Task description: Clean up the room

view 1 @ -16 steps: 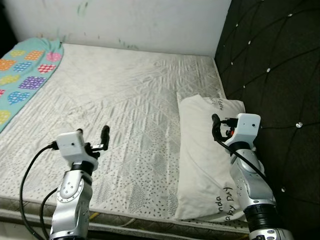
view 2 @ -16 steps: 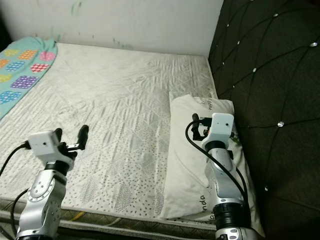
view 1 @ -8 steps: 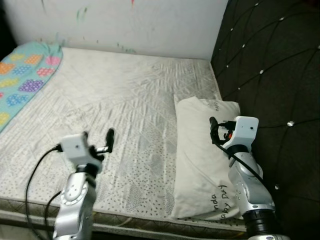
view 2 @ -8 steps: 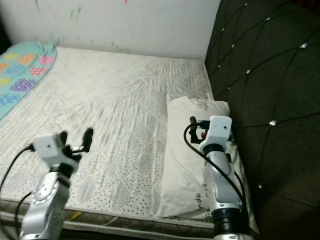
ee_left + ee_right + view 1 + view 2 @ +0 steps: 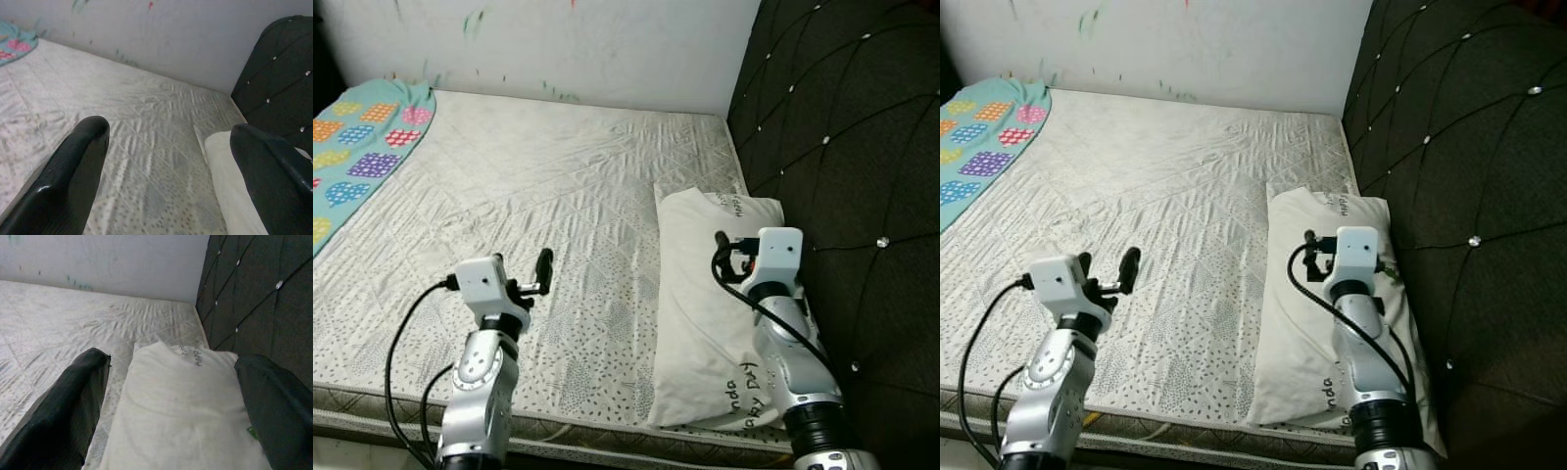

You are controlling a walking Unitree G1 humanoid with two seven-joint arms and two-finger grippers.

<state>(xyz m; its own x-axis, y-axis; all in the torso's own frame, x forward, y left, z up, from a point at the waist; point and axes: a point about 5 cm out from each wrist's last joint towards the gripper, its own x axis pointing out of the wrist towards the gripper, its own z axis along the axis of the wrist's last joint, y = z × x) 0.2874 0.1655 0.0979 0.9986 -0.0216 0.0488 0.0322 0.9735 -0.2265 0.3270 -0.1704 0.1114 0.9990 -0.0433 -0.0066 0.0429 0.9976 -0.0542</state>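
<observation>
White pillow (image 5: 705, 294) lies by the headboard (image 5: 842, 147), already where it belongs. My right gripper (image 5: 171, 396) hovers over it, spread wide and empty; my left gripper (image 5: 166, 166), equally parted, waits above the mattress (image 5: 538, 186).

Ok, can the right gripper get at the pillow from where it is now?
Probably yes: the right gripper hangs open right above the white pillow, which lies flat by the headboard, nothing between them.

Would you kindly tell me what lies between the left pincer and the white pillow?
Bare quilted white mattress separates the left pincer from the white pillow, seen in both eye views.
</observation>
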